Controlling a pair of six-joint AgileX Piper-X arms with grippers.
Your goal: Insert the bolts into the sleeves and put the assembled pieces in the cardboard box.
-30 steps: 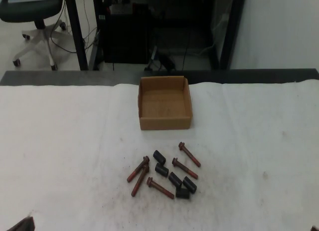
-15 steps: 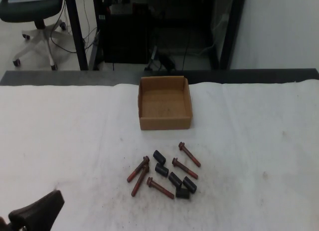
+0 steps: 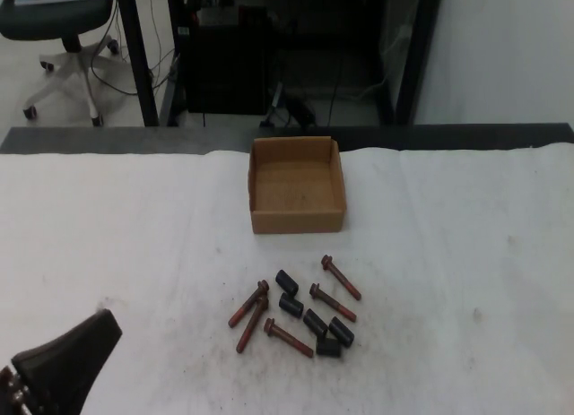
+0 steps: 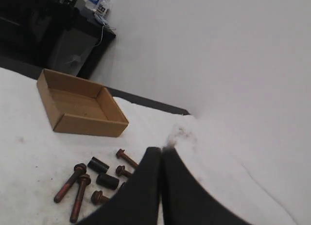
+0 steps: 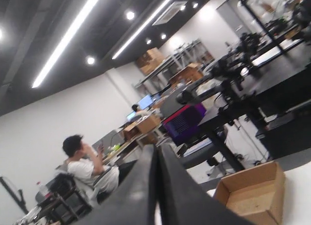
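Observation:
Several rust-coloured bolts (image 3: 248,305) and several short black sleeves (image 3: 287,282) lie loose in a cluster on the white cloth, in front of the open cardboard box (image 3: 297,221). Nothing lies in the box. My left gripper (image 3: 100,324) comes in at the near left corner, well left of the cluster. In the left wrist view its fingertips (image 4: 161,152) are pressed together with nothing between them, above the bolts (image 4: 69,182), sleeves (image 4: 98,164) and box (image 4: 90,125). My right gripper (image 5: 156,149) is shut and holds nothing, pointing up across the room, with the box (image 5: 252,188) low beside it.
White cloth (image 3: 448,254) covers the bench, with bare stretches to the left and right of the parts. A dark bench edge (image 3: 90,137) runs along the back. An office chair (image 3: 63,38) and dark frames stand behind it.
My left arm has come up into the high view at the near left corner and moved forward. The bolts, sleeves and box have not moved.

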